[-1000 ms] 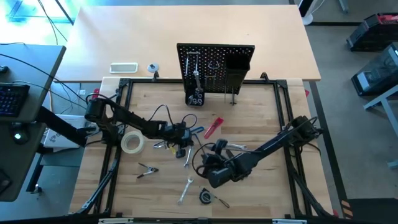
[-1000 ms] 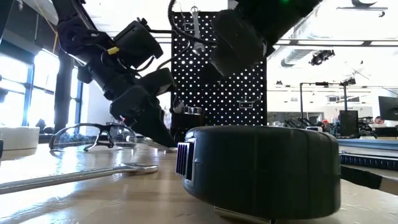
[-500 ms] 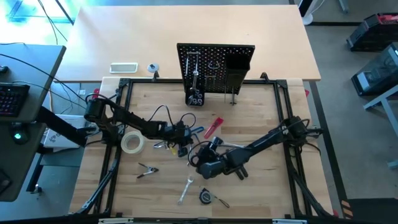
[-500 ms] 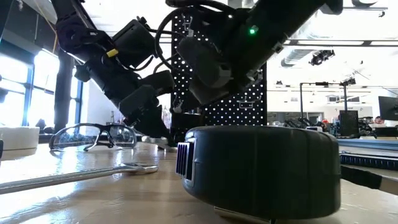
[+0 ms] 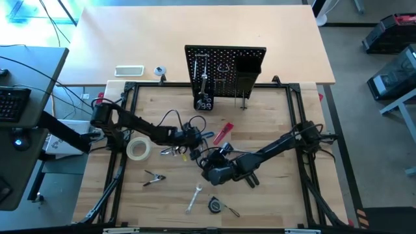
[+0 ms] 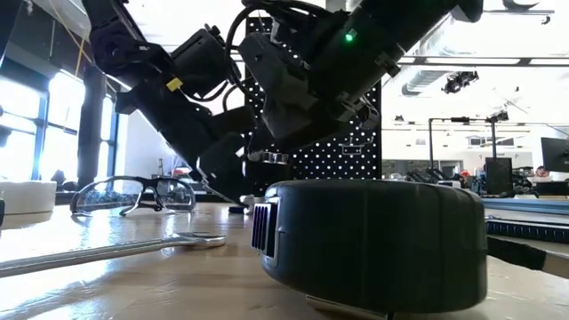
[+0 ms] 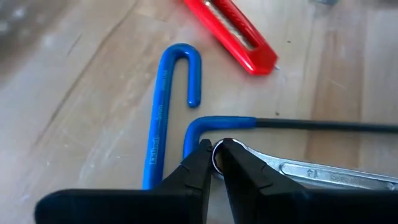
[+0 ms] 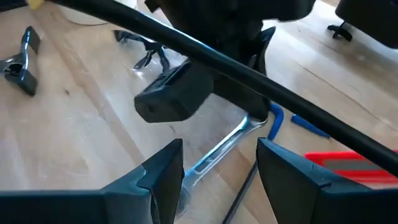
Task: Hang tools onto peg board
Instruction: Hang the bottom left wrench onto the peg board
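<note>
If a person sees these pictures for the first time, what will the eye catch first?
First, the two dark arms meeting at the table's middle: the left gripper is shut on the ring end of a silver wrench, and the right gripper hangs open over the same wrench. Beside them lie a blue hex key and a red tool. At the back stands the black peg board.

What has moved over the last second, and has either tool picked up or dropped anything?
The right tool swung in from the table's near middle toward the left tool, and now hovers open over the wrench. The left tool stayed shut on that wrench's ring end, beside the blue-handled hex key. Nothing was let go; the peg board, tape roll and glasses are unchanged.
</note>
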Available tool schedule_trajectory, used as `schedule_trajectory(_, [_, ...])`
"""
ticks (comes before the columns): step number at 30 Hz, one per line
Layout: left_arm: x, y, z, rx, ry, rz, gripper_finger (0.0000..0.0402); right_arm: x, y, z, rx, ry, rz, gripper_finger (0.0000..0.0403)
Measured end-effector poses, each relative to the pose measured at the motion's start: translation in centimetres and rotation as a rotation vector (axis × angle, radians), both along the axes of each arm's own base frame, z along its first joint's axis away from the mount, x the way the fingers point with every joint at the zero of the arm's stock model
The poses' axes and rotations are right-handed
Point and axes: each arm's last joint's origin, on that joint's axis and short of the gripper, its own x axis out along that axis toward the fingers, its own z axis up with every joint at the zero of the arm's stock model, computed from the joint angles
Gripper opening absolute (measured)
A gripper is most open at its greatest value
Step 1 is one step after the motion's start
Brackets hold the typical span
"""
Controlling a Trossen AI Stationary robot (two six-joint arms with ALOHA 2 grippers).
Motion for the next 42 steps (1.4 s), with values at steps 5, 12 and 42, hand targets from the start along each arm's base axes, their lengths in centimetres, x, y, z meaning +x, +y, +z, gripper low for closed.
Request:
schedule_trajectory(5, [0.4,0.1,0.3,0.014,-0.009,0.026,0.003,0.1,0.0,-1.7,0.005,0.032,-0.017,0.0197])
schedule_trajectory(12, [0.4,0.1,0.4,-0.012,-0.025,0.057,0.003,0.1,0.2,-3.4,0.107,0.082,-0.001,0.0197])
schedule_trajectory(42, [0.5,-0.7,0.5,-0.041,-0.049,0.052,0.003,1.9,-0.5,-1.3,0.085,0.127,-0.012,0.0196])
